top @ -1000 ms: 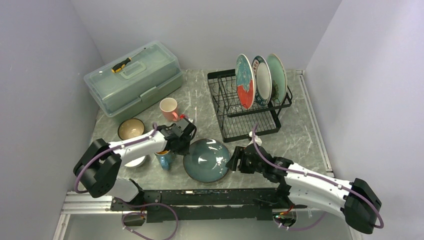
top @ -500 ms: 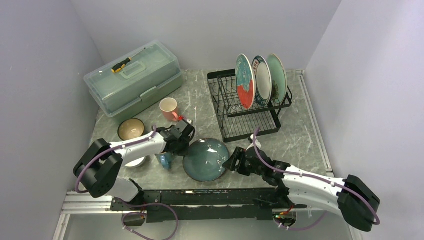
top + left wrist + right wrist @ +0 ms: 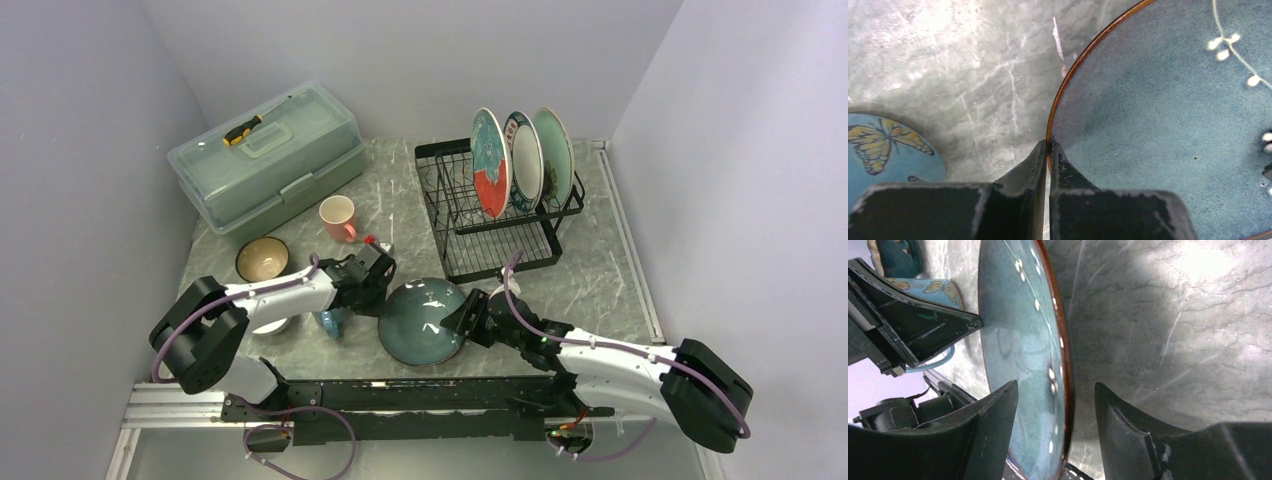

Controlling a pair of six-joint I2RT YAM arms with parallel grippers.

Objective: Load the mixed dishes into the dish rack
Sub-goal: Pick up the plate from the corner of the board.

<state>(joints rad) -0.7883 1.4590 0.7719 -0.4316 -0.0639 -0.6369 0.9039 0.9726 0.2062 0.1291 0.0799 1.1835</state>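
Note:
The teal plate (image 3: 424,320) is tilted up off the marble table near the front middle. My left gripper (image 3: 381,292) is shut on its left rim (image 3: 1049,145). My right gripper (image 3: 462,318) is open with one finger on each side of the plate's right rim (image 3: 1064,365), not closed on it. The black dish rack (image 3: 497,215) at the back right holds three upright plates: teal-and-red (image 3: 489,162), white dark-rimmed (image 3: 524,160), pale green (image 3: 554,155). The blue mug (image 3: 331,320) sits under my left arm, the pink mug (image 3: 337,218) behind it. A tan bowl (image 3: 262,259) lies at left.
A translucent green lidded box (image 3: 266,160) with a yellow-and-black screwdriver (image 3: 243,130) on its lid stands at the back left. A small white bowl (image 3: 268,324) is partly hidden under my left arm. Walls close in left, back and right.
The teal plate has shifted slightly right. My right gripper moved left and now straddles its right rim. My left gripper stays on the left rim.

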